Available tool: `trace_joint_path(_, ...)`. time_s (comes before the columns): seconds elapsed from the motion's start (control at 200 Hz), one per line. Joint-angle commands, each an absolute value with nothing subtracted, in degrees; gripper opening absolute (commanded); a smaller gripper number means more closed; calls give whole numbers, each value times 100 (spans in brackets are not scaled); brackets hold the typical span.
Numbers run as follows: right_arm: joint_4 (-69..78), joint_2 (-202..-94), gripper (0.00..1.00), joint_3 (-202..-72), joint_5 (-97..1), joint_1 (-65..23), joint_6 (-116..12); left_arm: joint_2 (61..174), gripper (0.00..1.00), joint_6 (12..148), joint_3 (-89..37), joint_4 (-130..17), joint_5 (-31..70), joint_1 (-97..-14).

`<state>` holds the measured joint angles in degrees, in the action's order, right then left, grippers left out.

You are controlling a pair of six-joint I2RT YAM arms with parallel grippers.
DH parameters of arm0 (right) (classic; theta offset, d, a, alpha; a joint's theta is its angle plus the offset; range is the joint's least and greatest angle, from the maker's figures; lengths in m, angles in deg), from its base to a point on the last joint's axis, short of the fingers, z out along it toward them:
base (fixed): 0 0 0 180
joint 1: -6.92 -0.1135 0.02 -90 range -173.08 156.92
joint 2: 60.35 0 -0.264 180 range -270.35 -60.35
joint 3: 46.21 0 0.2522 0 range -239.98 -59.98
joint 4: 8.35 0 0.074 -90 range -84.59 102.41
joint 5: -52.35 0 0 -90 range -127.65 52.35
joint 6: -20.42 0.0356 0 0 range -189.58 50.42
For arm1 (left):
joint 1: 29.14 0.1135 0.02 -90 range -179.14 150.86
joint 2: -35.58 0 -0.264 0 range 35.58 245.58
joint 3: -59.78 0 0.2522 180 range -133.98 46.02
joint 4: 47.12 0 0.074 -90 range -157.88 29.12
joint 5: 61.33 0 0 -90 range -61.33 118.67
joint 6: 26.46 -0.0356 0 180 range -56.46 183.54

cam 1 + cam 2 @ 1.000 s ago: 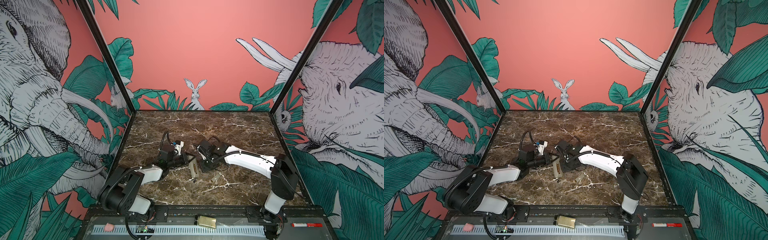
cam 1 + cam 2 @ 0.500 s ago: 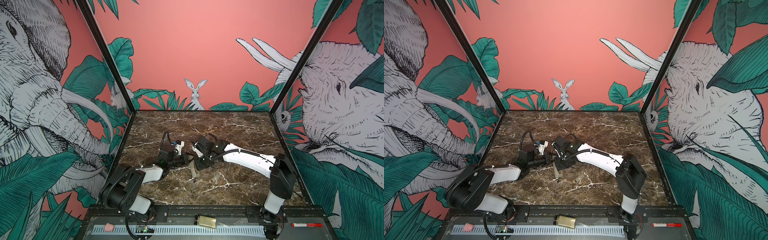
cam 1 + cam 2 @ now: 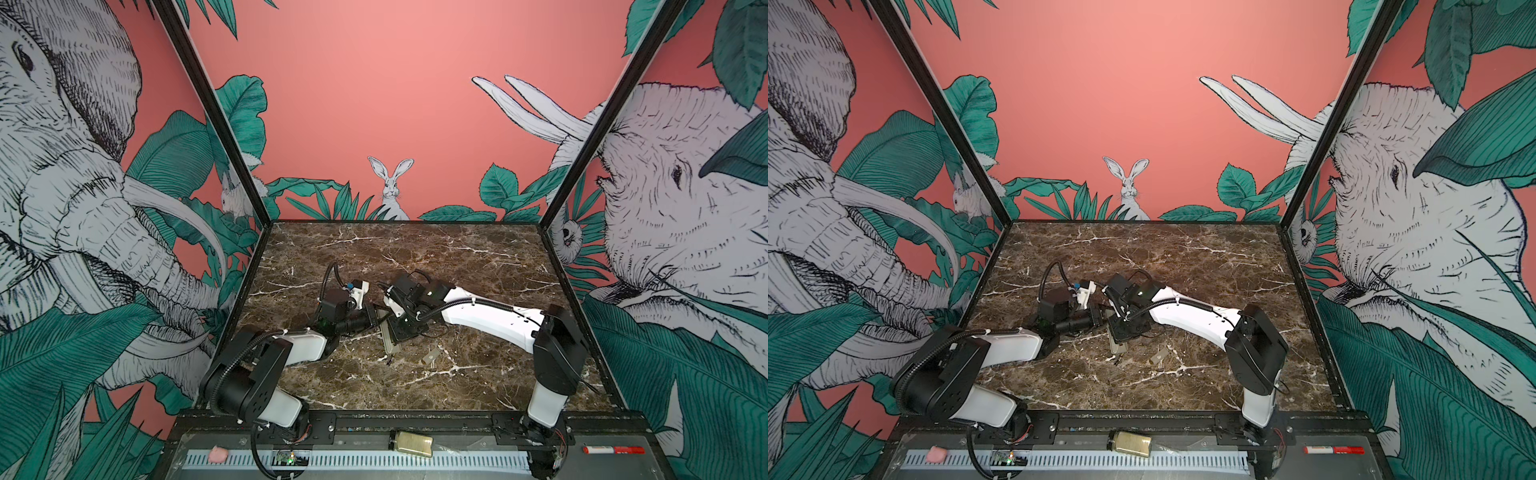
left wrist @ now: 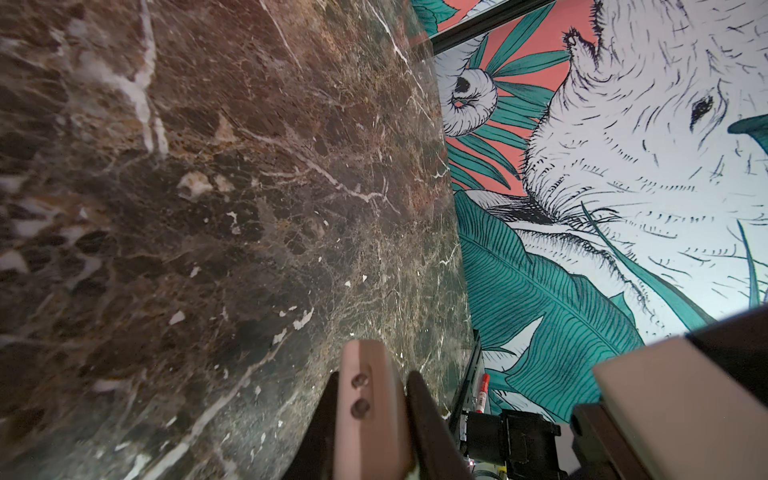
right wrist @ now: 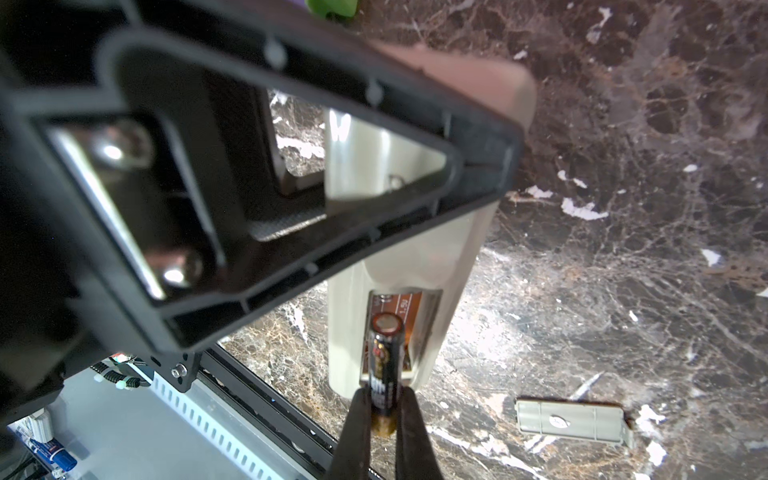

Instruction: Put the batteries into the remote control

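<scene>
Right wrist view: right pincer (image 5: 376,415) clamped on the lower end of one battery (image 5: 384,361), which is tilted over the open recess (image 5: 409,309) of the remote control (image 5: 455,257), mid-desk (image 5: 623,208); left pincer (image 3: 379,318) clamped across the remote's far end. Seating seems the step in hand; next, lower and press flat. The loose cover (image 5: 573,422) lies beside, clear of the way; the left pincer's frame crowds the approach.

We read one clear marking: "1.5V", printed in pale characters on the brown floor of the battery recess (image 5: 409,305) in the back of the remote control (image 5: 457,257); faint marks beside it stay illegible to us. The battery (image 5: 386,357) carries white lettering and a red emblem on its black jacket, too blurred to read. The red marker (image 3: 611,450) bears a label too small for us.
</scene>
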<state>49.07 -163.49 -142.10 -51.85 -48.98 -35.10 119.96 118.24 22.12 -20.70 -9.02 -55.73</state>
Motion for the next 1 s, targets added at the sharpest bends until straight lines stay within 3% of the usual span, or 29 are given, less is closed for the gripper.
trace_joint_path(0.0, 5059, -16414, 0, -14369, -5160, -4930, -3462, 11978, 0, 11891, 2222, -1840, -985, -5599)
trace_joint_path(0.44, 5042, -16415, 0, -14347, -5262, -4934, -3476, 11944, 0, 11925, 2234, -1798, -1005, -5604)
trace_joint_path(0.995, 5182, -16450, 0, -14470, -5290, -4947, -3484, 12381, 0, 12581, 2290, -355, -1355, -5604)
